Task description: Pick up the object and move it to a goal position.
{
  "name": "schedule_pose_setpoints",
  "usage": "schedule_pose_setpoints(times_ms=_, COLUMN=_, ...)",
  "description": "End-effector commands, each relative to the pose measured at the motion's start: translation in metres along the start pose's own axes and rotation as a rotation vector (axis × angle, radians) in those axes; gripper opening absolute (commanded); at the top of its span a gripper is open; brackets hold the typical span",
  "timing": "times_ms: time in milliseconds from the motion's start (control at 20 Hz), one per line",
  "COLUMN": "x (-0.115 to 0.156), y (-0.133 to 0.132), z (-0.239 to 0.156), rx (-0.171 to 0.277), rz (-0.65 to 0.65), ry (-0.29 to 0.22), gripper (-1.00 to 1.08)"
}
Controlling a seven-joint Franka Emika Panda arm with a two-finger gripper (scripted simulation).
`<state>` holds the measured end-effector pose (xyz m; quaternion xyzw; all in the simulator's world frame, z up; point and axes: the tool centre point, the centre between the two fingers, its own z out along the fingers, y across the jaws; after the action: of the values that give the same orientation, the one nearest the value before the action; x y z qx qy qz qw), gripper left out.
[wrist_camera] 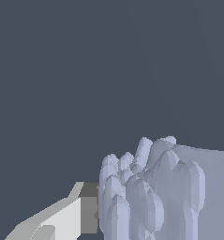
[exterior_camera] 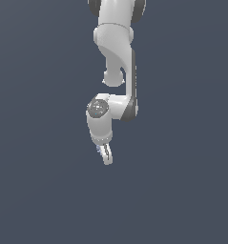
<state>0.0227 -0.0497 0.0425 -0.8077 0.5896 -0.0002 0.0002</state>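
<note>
In the exterior view the white arm hangs down the middle and my gripper (exterior_camera: 106,156) points down, its fingers close together. A speck of the pale blue-grey object (exterior_camera: 97,148) shows at the fingers' side. In the wrist view the object (wrist_camera: 151,192) looms large, a ridged, jagged lump, pressed against the dark pad of one white finger (wrist_camera: 62,220). The other finger is hidden behind the lump. The gripper is shut on the object.
A plain dark blue-grey surface (exterior_camera: 39,190) fills both views. No goal marker or other object shows.
</note>
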Motion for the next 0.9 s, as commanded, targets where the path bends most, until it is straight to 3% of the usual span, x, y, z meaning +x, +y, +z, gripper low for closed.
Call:
schedule_pose_setpoints(times_ms=0, x=-0.001, y=0.0, z=-0.001, rx=0.0, rz=0.0, ry=0.0, gripper=-1.0)
schedule_pose_setpoints(times_ms=400, x=-0.037, y=-0.01, z=-0.026, rx=0.0, rz=0.0, ry=0.0, gripper=-1.0)
schedule_pose_setpoints(times_ms=850, x=-0.12, y=-0.033, z=-0.085, rx=0.0, rz=0.0, ry=0.001, gripper=-1.0)
